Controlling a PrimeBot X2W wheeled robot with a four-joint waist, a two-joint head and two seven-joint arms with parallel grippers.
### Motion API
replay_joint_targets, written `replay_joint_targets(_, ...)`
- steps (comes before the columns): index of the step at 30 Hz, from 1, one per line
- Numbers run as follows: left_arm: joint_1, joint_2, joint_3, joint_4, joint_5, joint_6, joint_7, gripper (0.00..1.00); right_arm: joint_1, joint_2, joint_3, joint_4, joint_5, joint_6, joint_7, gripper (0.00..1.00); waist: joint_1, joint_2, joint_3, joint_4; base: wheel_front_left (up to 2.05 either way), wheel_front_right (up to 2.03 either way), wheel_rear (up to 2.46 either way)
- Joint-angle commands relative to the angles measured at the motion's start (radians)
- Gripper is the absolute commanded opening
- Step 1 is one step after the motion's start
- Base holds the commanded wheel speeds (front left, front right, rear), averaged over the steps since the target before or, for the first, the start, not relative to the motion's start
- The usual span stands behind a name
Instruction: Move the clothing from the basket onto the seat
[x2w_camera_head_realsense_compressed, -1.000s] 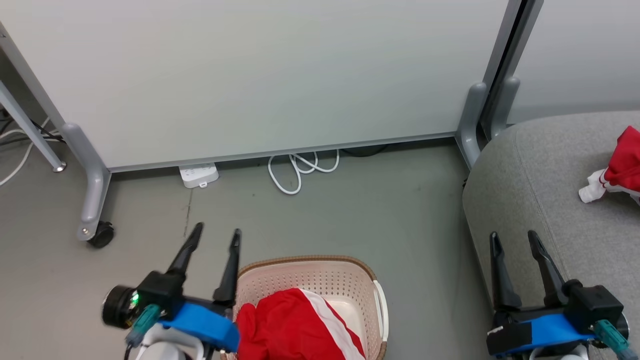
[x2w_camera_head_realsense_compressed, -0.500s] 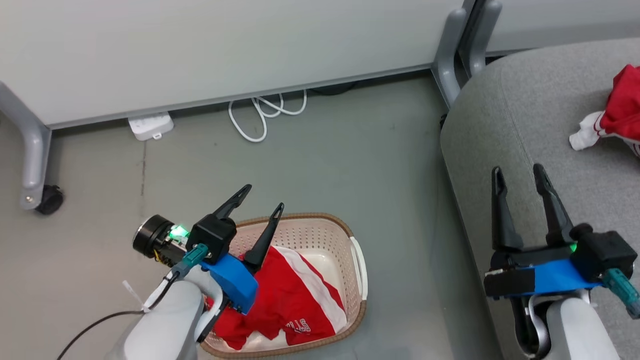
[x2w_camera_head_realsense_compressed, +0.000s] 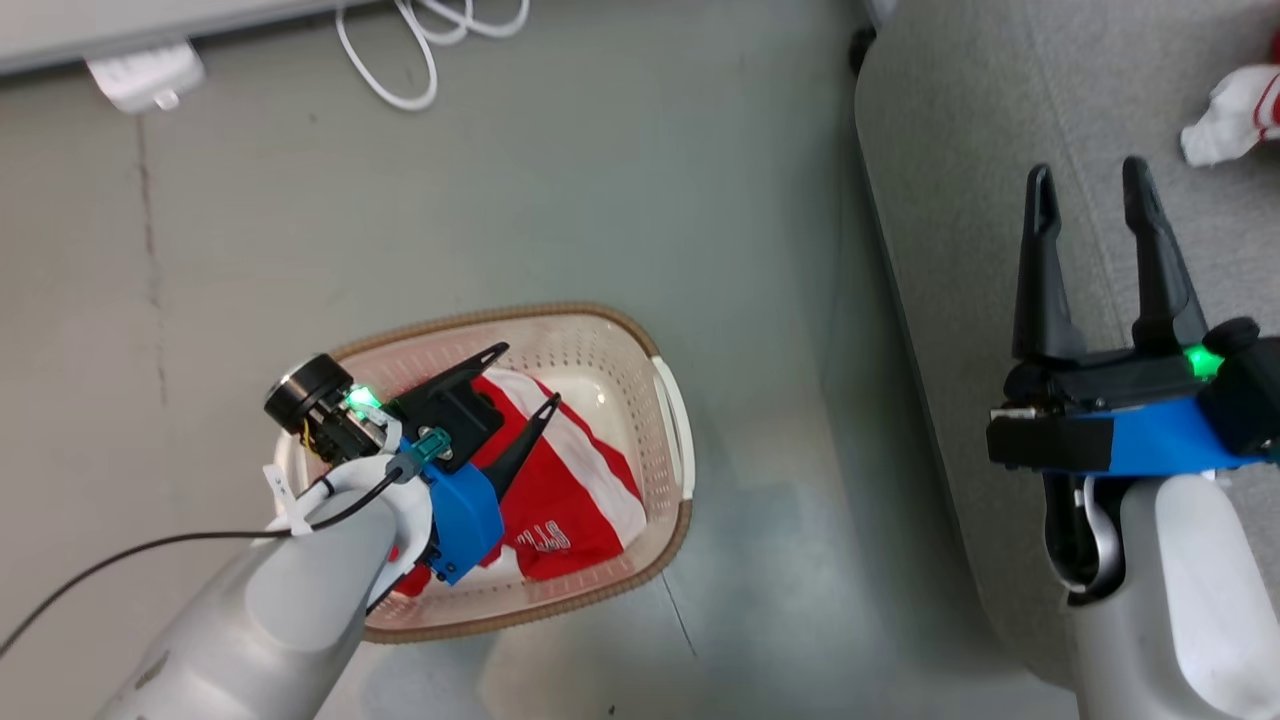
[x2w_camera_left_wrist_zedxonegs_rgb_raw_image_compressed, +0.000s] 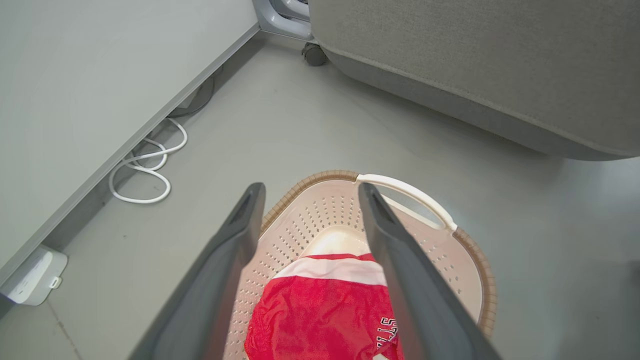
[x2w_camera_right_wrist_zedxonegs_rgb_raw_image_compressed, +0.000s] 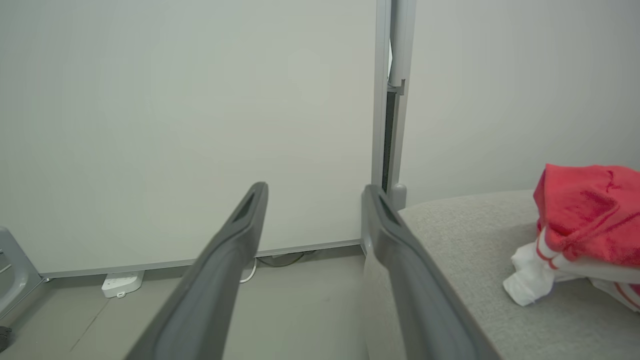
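Since 1 second ago my head has tipped down, so the whole scene has slid up the head view. Meanwhile my left gripper (x2w_camera_head_realsense_compressed: 527, 374) has swung from beside the basket (x2w_camera_head_realsense_compressed: 480, 318) to above it. Its fingers are spread wide and hold nothing, pointing down at the red garment (x2w_camera_head_realsense_compressed: 575, 480) inside. My right gripper (x2w_camera_head_realsense_compressed: 1088, 170) hovers over the near left part of the seat (x2w_camera_head_realsense_compressed: 960, 150), also spread and empty. 1 garment lies crumpled in the basket; the other garment (x2w_camera_right_wrist_zedxonegs_rgb_raw_image_compressed: 585, 215) already sits on the seat, to the far right.

I judge the cloth light, limp and a little slick, so it will sag and trail when lifted. A pinch on a raised fold near the white stripe (x2w_camera_left_wrist_zedxonegs_rgb_raw_image_compressed: 332, 270) should gather enough to clear the basket's edge.

My own forearm covers the red garment's left part and its lettering is cut off. I cannot tell whether anything lies beneath it. The other garment is cropped at the picture edge.
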Motion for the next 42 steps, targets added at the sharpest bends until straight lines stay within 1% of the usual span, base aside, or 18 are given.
replay_joint_targets(1,-0.030,0.009,-0.028,0.018,-0.014,0.001,-0.003,1.00,-0.027,0.002,0.003,-0.008,-0.003,-0.001,-0.001,1.00,-0.0002,0.0000,0.072,-0.024,0.00,0.00,0.00)
replay_joint_targets(11,-0.179,0.033,-0.288,0.169,-0.091,0.001,-0.003,1.00,-0.127,0.002,0.019,-0.037,0.011,-0.001,-0.001,1.00,-0.0002,0.0000,0.241,-0.060,0.00,0.00,0.00)
replay_joint_targets(15,-0.219,0.033,-0.348,0.219,-0.105,0.001,0.015,1.00,-0.160,0.002,0.024,-0.047,0.019,-0.001,-0.001,1.00,-0.0002,0.0000,0.300,-0.073,0.00,0.00,0.00)
replay_joint_targets(21,-0.251,0.045,-0.374,0.255,-0.070,0.001,0.051,1.00,-0.200,0.002,0.033,-0.062,0.030,-0.001,-0.001,1.00,-0.0002,0.0000,0.380,-0.092,0.00,0.00,0.00)
replay_joint_targets(30,-0.267,0.076,-0.375,0.293,0.030,0.001,0.149,1.00,-0.247,0.002,0.045,-0.078,0.055,-0.001,-0.001,1.00,-0.0002,0.0000,0.474,-0.120,0.00,0.00,0.00)
replay_joint_targets(37,-0.290,0.100,-0.375,0.317,0.065,0.001,0.211,1.00,-0.270,0.002,0.042,-0.091,0.066,-0.001,-0.001,1.00,-0.0002,0.0000,0.532,-0.136,0.00,0.00,0.00)
replay_joint_targets(42,-0.317,0.101,-0.375,0.350,0.078,0.001,0.249,1.00,-0.281,0.002,0.033,-0.100,0.069,-0.001,-0.001,1.00,-0.0002,0.0000,0.569,-0.139,0.00,0.00,0.00)
